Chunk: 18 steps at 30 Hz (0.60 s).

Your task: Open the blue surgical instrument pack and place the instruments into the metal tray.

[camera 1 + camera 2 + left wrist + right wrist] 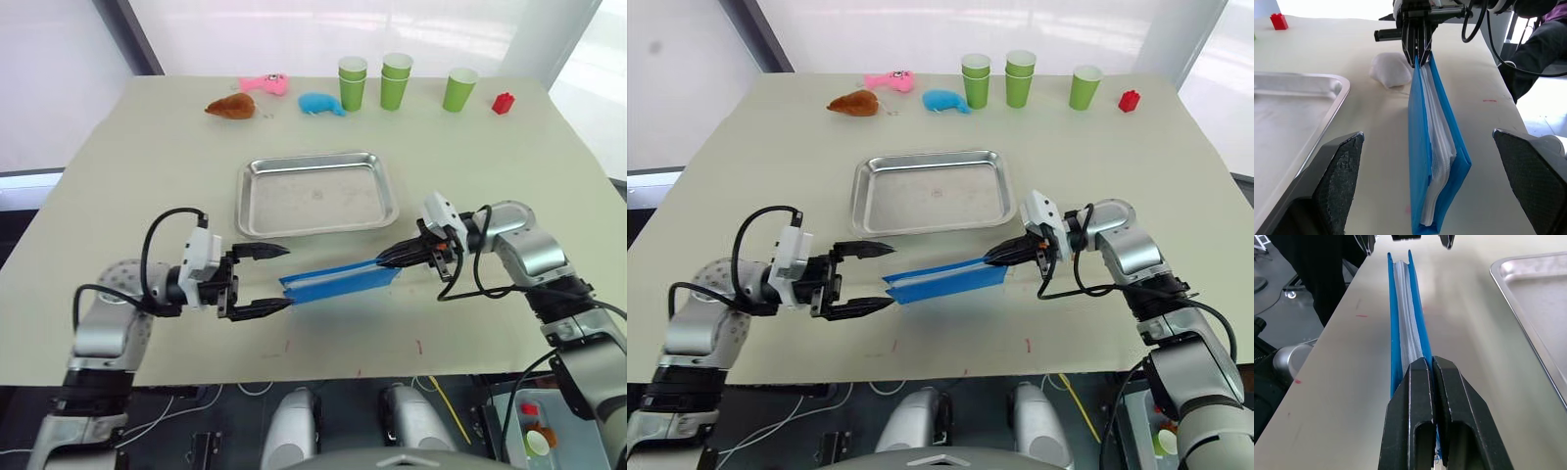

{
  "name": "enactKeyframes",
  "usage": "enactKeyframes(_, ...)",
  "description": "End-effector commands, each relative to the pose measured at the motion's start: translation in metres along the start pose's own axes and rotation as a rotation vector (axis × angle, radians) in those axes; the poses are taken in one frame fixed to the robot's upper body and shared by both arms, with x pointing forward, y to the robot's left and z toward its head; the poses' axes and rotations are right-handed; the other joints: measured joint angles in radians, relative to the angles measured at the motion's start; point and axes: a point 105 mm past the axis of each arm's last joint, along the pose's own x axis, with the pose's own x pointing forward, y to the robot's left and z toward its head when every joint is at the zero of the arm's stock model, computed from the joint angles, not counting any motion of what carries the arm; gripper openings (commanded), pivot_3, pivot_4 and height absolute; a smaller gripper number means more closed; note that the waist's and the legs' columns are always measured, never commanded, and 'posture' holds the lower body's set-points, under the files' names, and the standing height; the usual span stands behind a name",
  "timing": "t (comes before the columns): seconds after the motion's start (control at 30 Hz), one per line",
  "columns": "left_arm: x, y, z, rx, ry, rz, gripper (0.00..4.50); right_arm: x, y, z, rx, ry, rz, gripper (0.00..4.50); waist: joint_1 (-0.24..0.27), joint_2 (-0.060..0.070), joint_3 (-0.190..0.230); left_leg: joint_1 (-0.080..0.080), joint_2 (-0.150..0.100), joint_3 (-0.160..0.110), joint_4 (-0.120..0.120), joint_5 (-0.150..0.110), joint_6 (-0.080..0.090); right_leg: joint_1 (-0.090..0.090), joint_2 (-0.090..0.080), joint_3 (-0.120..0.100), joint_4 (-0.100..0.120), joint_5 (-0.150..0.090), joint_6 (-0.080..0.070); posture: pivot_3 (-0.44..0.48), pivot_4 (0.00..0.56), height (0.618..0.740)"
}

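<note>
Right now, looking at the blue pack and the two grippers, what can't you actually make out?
- The instruments: hidden inside the blue surgical instrument pack, still folded; the left wrist view shows only white lining between the covers.
- The cover's print: the pack stands edge-on in both wrist views.
- The pack's end in the right gripper: covered by its closed fingers.
- The metal tray: cut off by both wrist views' edges.

Pale table (147,166) spanned most of frame. Along far edge, upper centre: brown plush toy (230,107), pink plush toy (265,84) just behind it, small blue plush toy (321,104) to right. Further right: three green paper cup stands, first two stacked pairs (353,82) (396,80), third single (458,89). Small red block (503,103) at upper right. Red marks (419,346) near front edge.
</note>
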Motion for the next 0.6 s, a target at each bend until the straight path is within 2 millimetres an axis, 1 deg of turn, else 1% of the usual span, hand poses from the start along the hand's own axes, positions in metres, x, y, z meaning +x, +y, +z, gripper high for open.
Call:
enactKeyframes(0.03,0.003,0.004,0.000,-0.006,-0.029,0.006,4.50,-0.005,-0.004,0.006,-0.012,-0.010,-0.026,0.10,0.000,0.000,0.000,0.000,0.000,0.000,0.000,0.000,0.000,0.000,0.000,0.000,0.000,0.000,0.000,0.000,0.150,0.740)
enactKeyframes(0.13,0.005,0.001,-0.004,-0.034,-0.039,-0.010,4.50,-0.006,-0.006,0.006,0.002,-0.010,-0.037,0.10,0.000,0.000,0.000,0.000,0.000,0.000,0.000,0.000,0.000,0.000,0.000,0.000,0.000,0.000,0.000,0.000,0.150,0.740)
enactKeyframes(0.3,0.009,0.003,-0.006,-0.055,-0.060,-0.012,4.50,-0.008,-0.008,0.004,0.005,-0.006,-0.052,0.10,0.000,0.000,0.000,0.000,0.000,0.000,0.001,0.000,0.000,0.000,0.000,0.000,0.001,0.000,0.000,0.000,0.150,0.740)
enactKeyframes(0.43,0.013,0.002,-0.009,-0.082,-0.074,-0.015,4.50,-0.005,-0.007,0.004,-0.003,-0.008,-0.053,0.10,0.000,0.000,0.000,0.000,0.000,0.000,0.001,0.000,0.000,0.000,0.000,0.000,0.001,0.000,0.000,0.000,0.150,0.740)
enactKeyframes(0.47,0.013,0.001,-0.011,-0.086,-0.075,-0.016,4.25,-0.005,-0.007,0.004,-0.005,-0.008,-0.053,0.00,0.000,0.000,0.000,0.000,0.000,0.000,0.001,0.000,0.000,0.000,0.000,0.000,0.001,0.000,0.000,0.000,0.150,0.740)
enactKeyframes(0.5,0.015,0.001,-0.011,-0.088,-0.081,-0.016,3.99,-0.004,-0.007,0.004,-0.006,-0.008,-0.053,0.00,0.000,0.000,0.000,0.000,0.000,0.000,0.001,0.000,0.000,0.000,0.000,0.000,0.001,0.000,0.000,0.000,0.150,0.740)
enactKeyframes(0.53,0.015,0.001,-0.012,-0.089,-0.086,-0.014,3.60,-0.004,-0.007,0.004,-0.007,-0.009,-0.053,0.00,0.000,0.000,0.000,0.000,0.000,0.000,0.001,0.000,0.000,0.000,0.000,0.000,0.001,0.000,0.000,0.000,0.150,0.740)
enactKeyframes(0.57,0.015,0.001,-0.012,-0.090,-0.091,-0.013,3.30,-0.003,-0.007,0.004,-0.007,-0.009,-0.053,0.00,0.000,0.000,0.000,0.000,0.000,0.000,0.001,0.000,0.000,0.000,0.000,0.000,0.002,0.000,0.000,0.000,0.150,0.740)
enactKeyframes(0.6,0.016,0.002,-0.011,-0.090,-0.095,-0.009,2.87,-0.003,-0.007,0.004,-0.008,-0.009,-0.054,0.00,0.000,0.000,0.000,0.000,0.000,-0.001,0.001,0.000,0.000,0.000,0.000,0.000,0.002,0.000,0.000,0.000,0.150,0.740)
